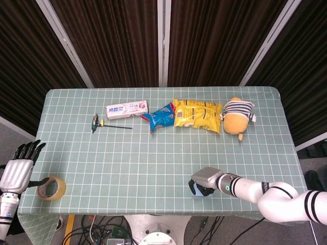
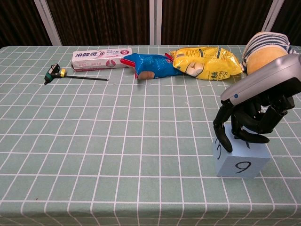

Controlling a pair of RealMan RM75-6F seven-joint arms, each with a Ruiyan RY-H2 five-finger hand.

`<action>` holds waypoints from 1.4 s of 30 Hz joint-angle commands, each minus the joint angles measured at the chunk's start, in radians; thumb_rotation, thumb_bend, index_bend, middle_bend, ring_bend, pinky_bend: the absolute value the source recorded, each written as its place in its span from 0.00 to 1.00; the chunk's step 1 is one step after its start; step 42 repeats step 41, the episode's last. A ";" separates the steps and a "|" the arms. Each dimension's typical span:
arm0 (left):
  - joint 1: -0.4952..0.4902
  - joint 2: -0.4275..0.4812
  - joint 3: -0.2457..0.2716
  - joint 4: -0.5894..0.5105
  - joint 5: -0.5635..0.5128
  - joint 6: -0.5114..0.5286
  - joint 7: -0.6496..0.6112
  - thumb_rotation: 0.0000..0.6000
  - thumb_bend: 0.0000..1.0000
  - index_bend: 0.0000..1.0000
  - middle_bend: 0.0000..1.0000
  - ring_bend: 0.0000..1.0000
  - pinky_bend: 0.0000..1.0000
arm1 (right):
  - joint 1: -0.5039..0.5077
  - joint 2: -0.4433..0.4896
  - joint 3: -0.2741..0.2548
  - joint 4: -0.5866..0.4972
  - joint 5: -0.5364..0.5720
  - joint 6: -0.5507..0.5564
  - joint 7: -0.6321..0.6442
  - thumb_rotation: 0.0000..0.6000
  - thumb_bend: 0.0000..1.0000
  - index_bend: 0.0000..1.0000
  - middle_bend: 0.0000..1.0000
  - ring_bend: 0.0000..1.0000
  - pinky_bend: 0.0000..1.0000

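A light blue cube [image 2: 242, 162] with a black 9 on its front face stands on the green checked table [image 2: 117, 141] near the front right. My right hand [image 2: 256, 110] sits on top of it, dark fingers [image 2: 222, 132] curled down around its left side and top. In the head view the cube [image 1: 195, 190] peeks out from under the right hand [image 1: 207, 178]. My left hand [image 1: 15, 171] hangs off the table's left edge, fingers apart and holding nothing, beside a roll of tape [image 1: 51, 188].
Along the back lie a toothpaste box [image 2: 101, 59], a T-handle hex key [image 2: 56, 72], a blue snack packet [image 2: 150, 65], a yellow chip bag [image 2: 204, 61] and a striped plush toy [image 2: 263, 47].
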 commanded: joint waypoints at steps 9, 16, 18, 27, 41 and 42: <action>0.004 0.002 -0.001 -0.002 0.008 0.013 -0.005 1.00 0.00 0.07 0.00 0.00 0.02 | -0.130 0.055 0.020 -0.072 -0.061 0.260 -0.028 1.00 1.00 0.41 1.00 0.91 0.84; 0.011 0.000 0.005 -0.012 0.013 0.022 0.001 1.00 0.00 0.07 0.00 0.00 0.02 | -0.511 -0.042 -0.067 -0.088 -0.158 1.021 -0.451 1.00 1.00 0.41 1.00 0.91 0.84; 0.013 0.001 0.007 -0.022 0.014 0.023 0.008 1.00 0.00 0.07 0.00 0.00 0.02 | -0.606 -0.050 -0.088 -0.064 -0.173 1.143 -0.477 1.00 1.00 0.42 1.00 0.91 0.84; 0.021 -0.012 0.022 -0.055 0.033 0.032 0.041 1.00 0.00 0.07 0.00 0.00 0.02 | -0.905 -0.096 -0.123 0.181 -0.188 1.386 -0.398 1.00 0.16 0.04 0.17 0.12 0.19; 0.039 -0.066 0.002 -0.022 0.060 0.110 0.060 1.00 0.00 0.07 0.00 0.00 0.02 | -1.069 -0.242 -0.020 0.437 -0.260 1.455 -0.189 1.00 0.00 0.00 0.00 0.00 0.00; 0.039 -0.066 0.002 -0.022 0.060 0.110 0.060 1.00 0.00 0.07 0.00 0.00 0.02 | -1.069 -0.242 -0.020 0.437 -0.260 1.455 -0.189 1.00 0.00 0.00 0.00 0.00 0.00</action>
